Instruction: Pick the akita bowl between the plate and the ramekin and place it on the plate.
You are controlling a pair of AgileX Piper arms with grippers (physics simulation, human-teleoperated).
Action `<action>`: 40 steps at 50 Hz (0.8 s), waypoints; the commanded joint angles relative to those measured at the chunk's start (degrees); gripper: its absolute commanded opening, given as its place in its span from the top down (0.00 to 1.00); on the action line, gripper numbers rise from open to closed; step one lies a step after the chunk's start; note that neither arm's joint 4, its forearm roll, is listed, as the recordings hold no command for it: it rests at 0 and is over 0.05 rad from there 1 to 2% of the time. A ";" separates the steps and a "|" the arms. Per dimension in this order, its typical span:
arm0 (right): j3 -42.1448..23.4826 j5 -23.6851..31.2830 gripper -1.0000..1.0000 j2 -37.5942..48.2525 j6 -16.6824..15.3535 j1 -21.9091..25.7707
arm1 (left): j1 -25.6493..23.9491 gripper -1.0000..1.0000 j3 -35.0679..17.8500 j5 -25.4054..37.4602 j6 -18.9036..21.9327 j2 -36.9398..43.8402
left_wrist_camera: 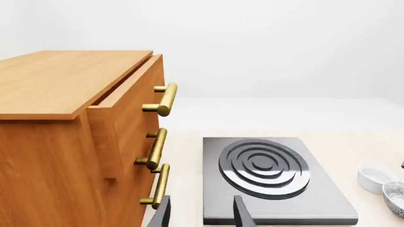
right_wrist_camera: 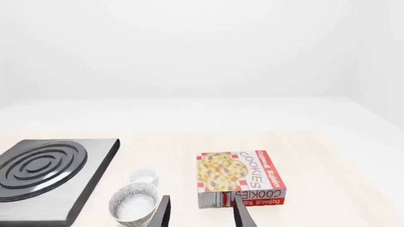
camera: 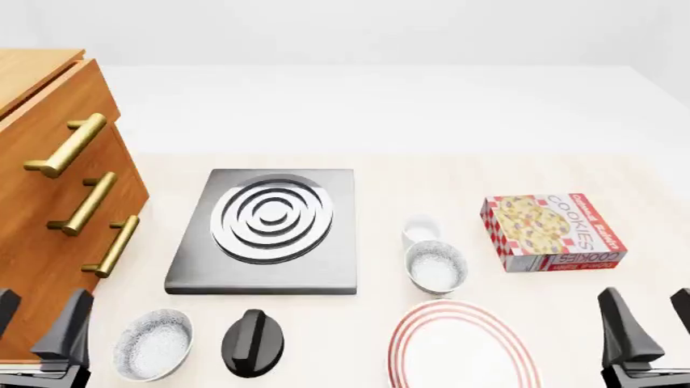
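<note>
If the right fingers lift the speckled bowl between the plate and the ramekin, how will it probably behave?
The akita bowl looks rigid and ceramic-like, so it should keep its shape. Its thin rim and smooth curved wall may slip in a pinch. Sitting upright on a wide round body, it seems unlikely to tip, but it stands very close to the ramekin, which a push may disturb.

Open bench lies between the right claw (camera: 647,335) and akita bowl (camera: 435,266); ramekin (camera: 419,229) and plate (camera: 461,343) crowd it.
</note>
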 commanded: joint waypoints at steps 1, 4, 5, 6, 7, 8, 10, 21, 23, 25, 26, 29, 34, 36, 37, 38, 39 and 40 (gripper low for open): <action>-2.62 2.05 0.00 -0.02 1.75 0.30 | 0.00 0.00 0.00 0.00 0.00 0.00; -3.57 3.74 0.00 -0.02 1.95 1.25 | 0.00 0.00 0.00 0.00 0.00 0.00; -4.29 3.99 0.00 -0.03 2.21 1.07 | 0.00 0.00 0.00 0.00 0.00 0.00; -4.83 4.53 0.00 -0.03 2.48 1.33 | 0.00 0.00 0.00 0.00 0.00 0.00; -5.89 5.54 0.00 -0.03 3.17 1.76 | 0.00 0.00 0.00 0.00 0.00 0.00; -6.50 5.94 0.00 -0.04 3.11 1.70 | 0.00 0.00 0.00 0.00 0.00 0.00; -8.21 7.94 0.00 -0.04 4.01 3.07 | 0.00 0.00 0.00 0.00 0.00 0.00; -22.65 18.73 0.00 -0.02 4.79 7.97 | 0.00 0.00 0.00 0.00 0.00 0.00; -25.71 21.81 0.00 -0.01 3.37 9.22 | 0.00 0.00 0.00 0.00 0.00 0.00; -29.14 23.75 0.00 2.07 2.84 11.02 | 0.00 0.00 0.00 0.00 0.00 0.00; -30.18 24.12 0.00 2.25 2.35 10.54 | 0.00 0.00 0.00 0.00 0.00 0.00; -35.62 26.71 0.00 2.87 -0.33 10.64 | 0.00 0.00 0.00 0.00 0.00 0.00; -42.08 28.37 0.00 7.96 -0.55 12.12 | 0.00 0.00 0.00 0.00 0.00 0.00; -43.30 28.48 0.00 8.62 -0.82 12.17 | 0.00 0.00 0.00 0.00 0.00 0.00; -44.44 28.70 0.00 9.37 -1.17 12.12 | 0.00 0.00 0.00 0.00 0.00 0.00; -45.17 28.60 0.00 10.15 -1.83 12.70 | 0.00 0.00 0.00 0.00 0.00 0.00; -45.85 28.72 0.00 10.60 -1.66 12.56 | 0.00 0.00 0.00 0.00 0.00 0.00; -46.79 28.59 0.00 11.74 -1.82 12.95 | 0.00 0.00 0.00 0.00 0.00 0.00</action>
